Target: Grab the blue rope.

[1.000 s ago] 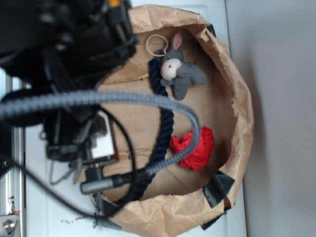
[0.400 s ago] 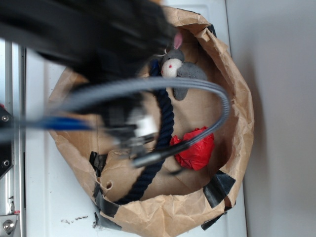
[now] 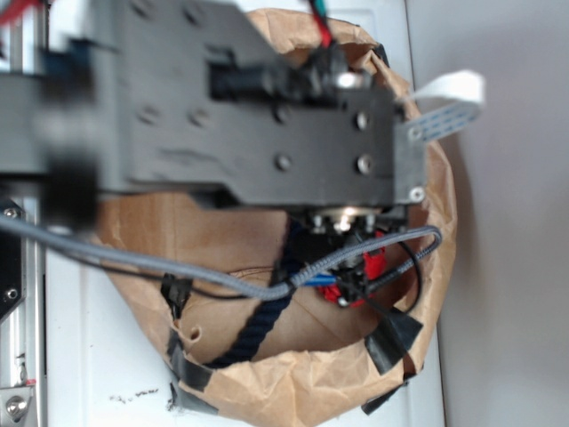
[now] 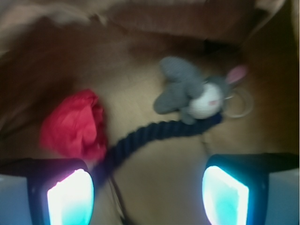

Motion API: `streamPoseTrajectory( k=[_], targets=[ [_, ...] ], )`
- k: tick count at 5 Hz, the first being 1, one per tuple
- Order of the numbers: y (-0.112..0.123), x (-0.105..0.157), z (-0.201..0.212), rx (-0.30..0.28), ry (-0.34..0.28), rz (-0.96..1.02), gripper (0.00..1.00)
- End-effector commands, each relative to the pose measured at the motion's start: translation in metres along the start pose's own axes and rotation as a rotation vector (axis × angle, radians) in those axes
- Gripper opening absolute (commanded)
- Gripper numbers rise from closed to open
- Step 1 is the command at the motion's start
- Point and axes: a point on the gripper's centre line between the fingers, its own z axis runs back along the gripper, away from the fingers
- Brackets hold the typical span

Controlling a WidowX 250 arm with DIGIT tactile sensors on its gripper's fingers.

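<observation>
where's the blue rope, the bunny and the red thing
blue rope (image 4: 157, 133), wrist view, on its twisted middle stretch
grey bunny (image 4: 187, 91), wrist view, on its grey body
red crumpled thing (image 4: 75, 126), wrist view, on its middle folds

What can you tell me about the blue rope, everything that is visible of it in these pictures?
The blue rope is thick, dark navy and twisted in strands, like cord fibre. It lies loose and curved on the brown paper floor of the bag. In the wrist view one end reaches the grey toy bunny and seems to touch it; the middle passes beside the red crumpled piece. In the exterior view the arm hides its upper part. The end effector is open above it, not gripping.
</observation>
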Motion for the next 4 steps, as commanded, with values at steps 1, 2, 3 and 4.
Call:
streamPoseTrajectory(
  k=[1,2,3,4],
  targets=[
    [-0.033,-0.013,-0.024,-0.098,-0.079,0.181,1.0],
    [-0.043,-0.025,-0.026,-0.197,-0.054,0.043,1.0],
    [-0.041,-0.035,-0.018,-0.256,-0.058,-0.023,1.0],
    [-0.045,-0.039,-0.029,-0.229,-0.048,-0.06,1.0]
  ],
)
